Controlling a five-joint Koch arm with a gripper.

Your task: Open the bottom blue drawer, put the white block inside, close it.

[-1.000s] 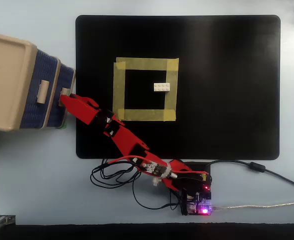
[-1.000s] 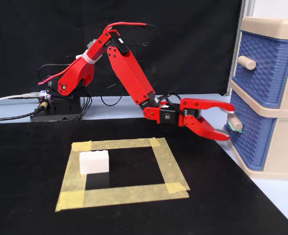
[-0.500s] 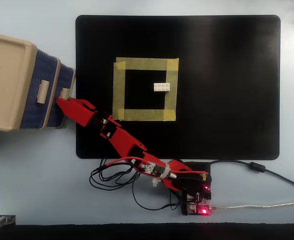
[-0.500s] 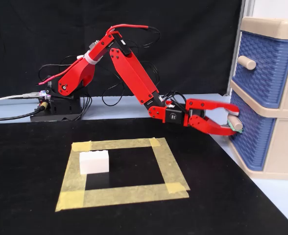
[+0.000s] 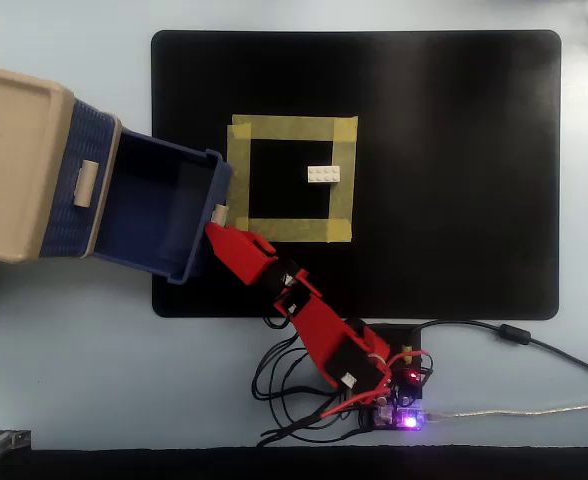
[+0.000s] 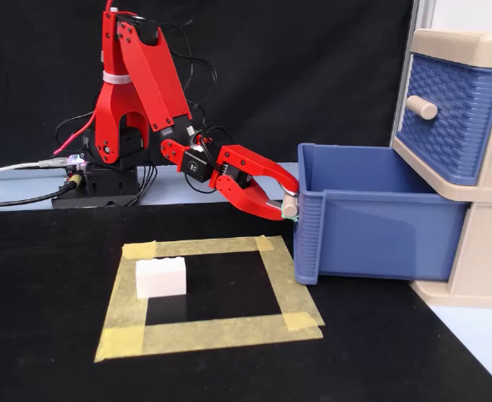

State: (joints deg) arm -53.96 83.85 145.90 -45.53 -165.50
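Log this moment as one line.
gripper shut on drawer handle | bottom blue drawer pulled open | white block inside tape square, untouched

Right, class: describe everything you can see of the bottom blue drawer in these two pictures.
The bottom blue drawer is a deep, dark-blue plastic box with a woven-texture front and plain smooth sides. It is pulled far out of the beige cabinet, level, and shows nothing inside where its interior is visible. Its front reaches the corner of the yellow tape square. The red gripper is shut on its small beige handle. The matching upper drawer is closed.
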